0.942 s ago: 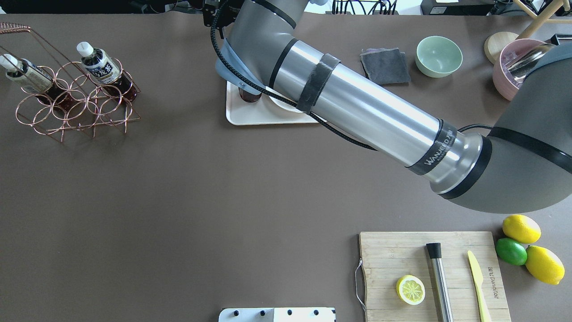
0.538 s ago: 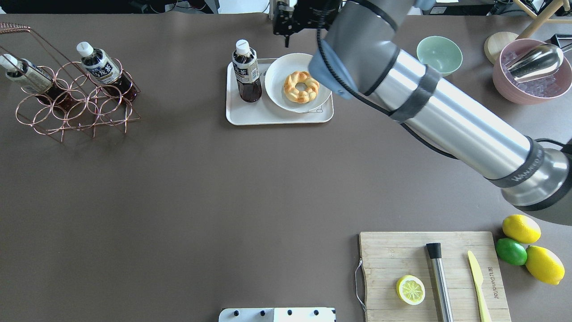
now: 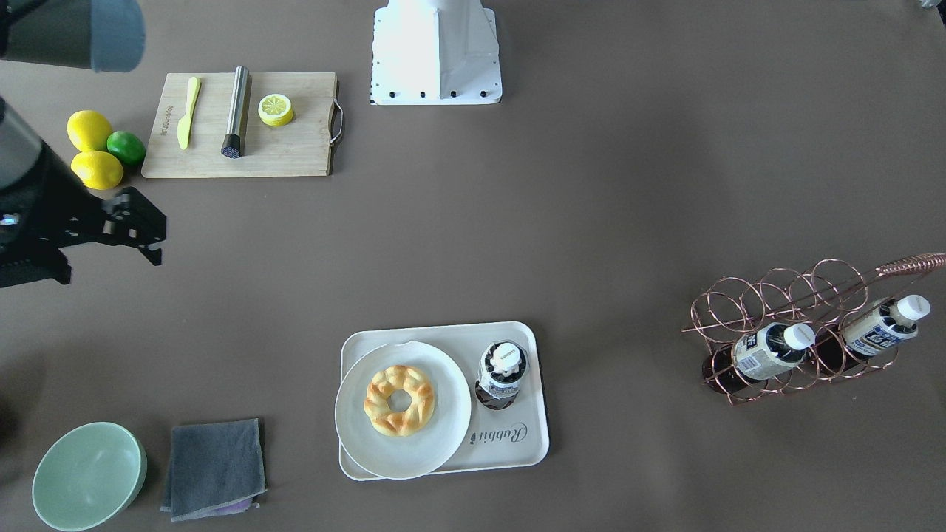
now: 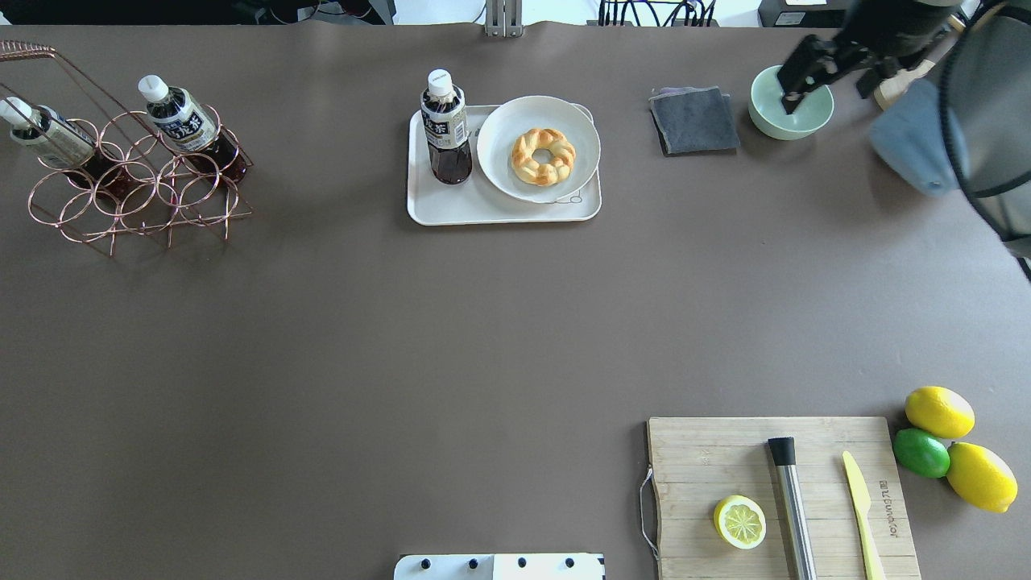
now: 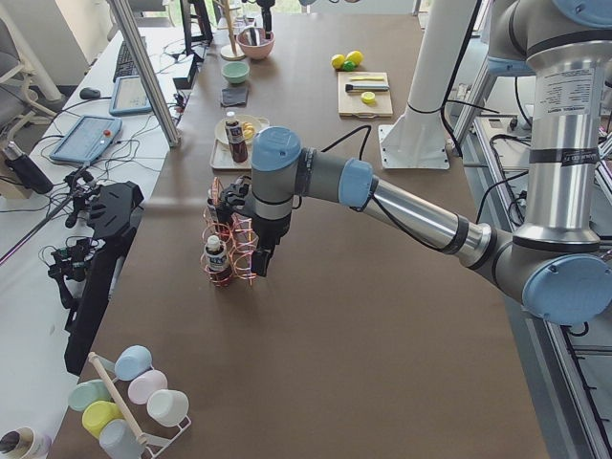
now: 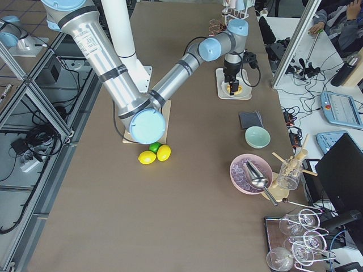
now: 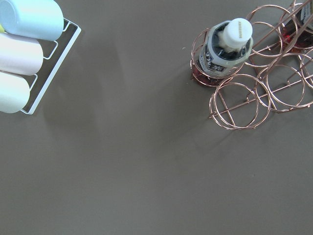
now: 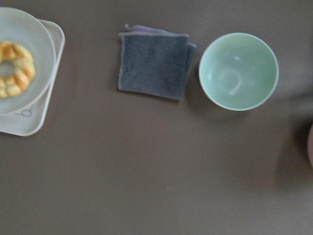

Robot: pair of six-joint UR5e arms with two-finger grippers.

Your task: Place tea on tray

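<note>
One tea bottle [image 4: 445, 129] stands upright on the left end of the cream tray [image 4: 483, 211], beside a white plate [image 4: 499, 129] holding a doughnut [image 4: 544, 155]. It also shows from the front [image 3: 502, 369] on the tray [image 3: 510, 443]. Two more tea bottles [image 4: 189, 121] [image 4: 48, 137] lean in the copper wire rack [image 4: 137, 201]. My right gripper [image 4: 826, 93] is open and empty over the green bowl, far right of the tray. My left gripper [image 5: 253, 253] shows only in the exterior left view near the rack. It is empty, but I cannot tell whether it is open or closed.
A grey cloth [image 4: 694, 119] and a green bowl [image 4: 805, 121] lie right of the tray. A wooden cutting board [image 4: 709, 451] with a lemon half, a metal muddler and a knife sits at the front right, with lemons and a lime [image 4: 938, 411] beside it. Pastel cups [image 7: 24, 54] lie left of the rack.
My right arm has swung away from the tray to the right and now sits over the green bowl. The tea bottle stays upright on the tray, uncovered.
</note>
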